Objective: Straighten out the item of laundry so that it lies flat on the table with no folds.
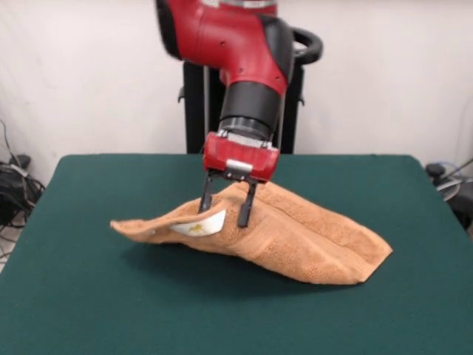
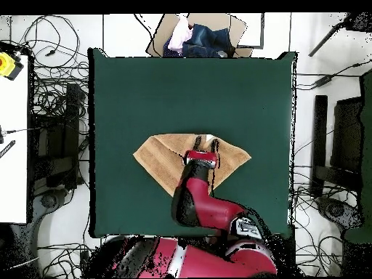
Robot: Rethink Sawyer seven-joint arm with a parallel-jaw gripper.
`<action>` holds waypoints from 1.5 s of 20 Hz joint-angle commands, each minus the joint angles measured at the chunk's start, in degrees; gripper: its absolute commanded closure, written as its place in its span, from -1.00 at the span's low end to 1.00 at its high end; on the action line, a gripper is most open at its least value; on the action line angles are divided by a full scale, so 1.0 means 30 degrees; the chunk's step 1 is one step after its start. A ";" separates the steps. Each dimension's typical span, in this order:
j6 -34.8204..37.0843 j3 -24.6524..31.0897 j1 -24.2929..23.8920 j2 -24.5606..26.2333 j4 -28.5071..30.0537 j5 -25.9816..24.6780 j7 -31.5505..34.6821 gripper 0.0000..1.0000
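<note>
The orange-tan towel is folded over and raised like a tent near the middle of the dark green table. Its left corner hangs just above the felt, and its right end rests on the table. A white label shows at the lifted front edge. My gripper points down and is open at the raised edge of the towel, one finger on each side of the cloth. In the overhead view the towel is a wide triangle with the gripper over its far edge, on the table.
The black pedestal stands behind the table's far edge. In the overhead view a cardboard box of clothes sits just beyond the table's top edge. Cables lie on the floor on both sides, and a white surface is at the left.
</note>
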 commanded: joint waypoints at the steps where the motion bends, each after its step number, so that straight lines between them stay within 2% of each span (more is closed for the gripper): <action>1: 0.5771 0.6977 -0.4420 0.1229 -0.2459 -0.4143 0.6533 -1.00; 4: 0.7715 0.9034 -0.6187 0.1387 -0.2202 -0.5158 0.6124 -1.00; 8: 1.0108 1.0901 -0.7794 0.2474 -0.1926 -0.5471 0.4777 -1.00; 10: 1.0504 1.1699 -0.8467 0.2969 -0.1859 -0.5804 0.4286 -1.00; 15: 0.9859 1.2621 -0.9148 0.3870 -0.1927 -0.6280 0.3959 -1.00; 22: 0.8095 1.2362 -0.8722 0.4083 -0.1932 -0.6126 0.4046 -1.00; 30: 0.5274 1.2768 -0.9267 0.3239 -0.0585 -0.6573 0.4638 -1.00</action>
